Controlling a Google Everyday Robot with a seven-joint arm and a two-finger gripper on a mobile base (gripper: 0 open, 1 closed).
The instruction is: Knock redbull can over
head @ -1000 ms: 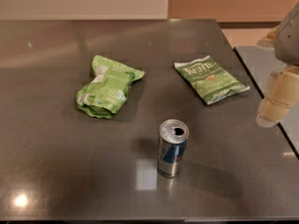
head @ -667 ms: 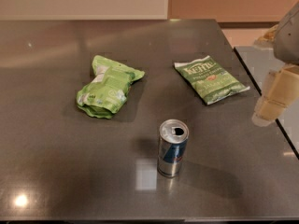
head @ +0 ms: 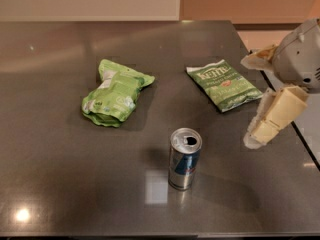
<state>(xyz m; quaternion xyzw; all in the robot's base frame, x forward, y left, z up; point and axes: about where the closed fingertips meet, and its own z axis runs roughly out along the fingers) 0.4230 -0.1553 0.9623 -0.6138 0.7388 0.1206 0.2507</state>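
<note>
The redbull can (head: 184,158) stands upright near the front middle of the dark table (head: 55,174). It is slim, silver and blue with a red mark, and its top is open. My gripper (head: 249,99) is at the right edge of the view, to the right of the can and a little further back. It hangs above the table surface, apart from the can. Its two cream fingers (head: 274,115) are spread apart with nothing between them.
A crumpled light-green snack bag (head: 114,99) lies left of centre. A flat green chip bag (head: 223,84) lies behind the can, just left of the gripper. The table's right edge (head: 300,139) runs under the gripper.
My gripper has moved a little to the left, closer to the can. The can and both bags have not moved.
</note>
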